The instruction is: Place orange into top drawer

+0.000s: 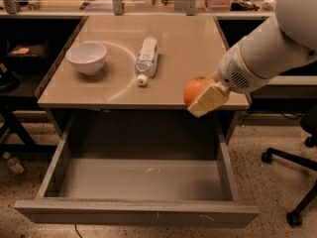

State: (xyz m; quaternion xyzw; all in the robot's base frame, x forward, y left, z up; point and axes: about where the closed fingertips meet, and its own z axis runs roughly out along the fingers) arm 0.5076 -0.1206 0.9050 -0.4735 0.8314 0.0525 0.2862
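The orange (pixel 194 89) is held in my gripper (pixel 202 96), which is shut on it. The cream finger (pixel 209 99) covers its right and lower side. Gripper and orange hang over the front right edge of the tan table (pixel 173 48), above the right rear part of the open top drawer (pixel 143 180). The drawer is pulled far out below the table front. Its flat grey bottom is bare apart from small pale specks. My white arm (pixel 267 48) comes in from the upper right.
A white bowl (pixel 86 57) stands on the table's left. A plastic bottle (pixel 147 57) lies on its side in the table's middle. An office chair base (pixel 292 177) stands on the floor at the right. Dark shelving lies to the left.
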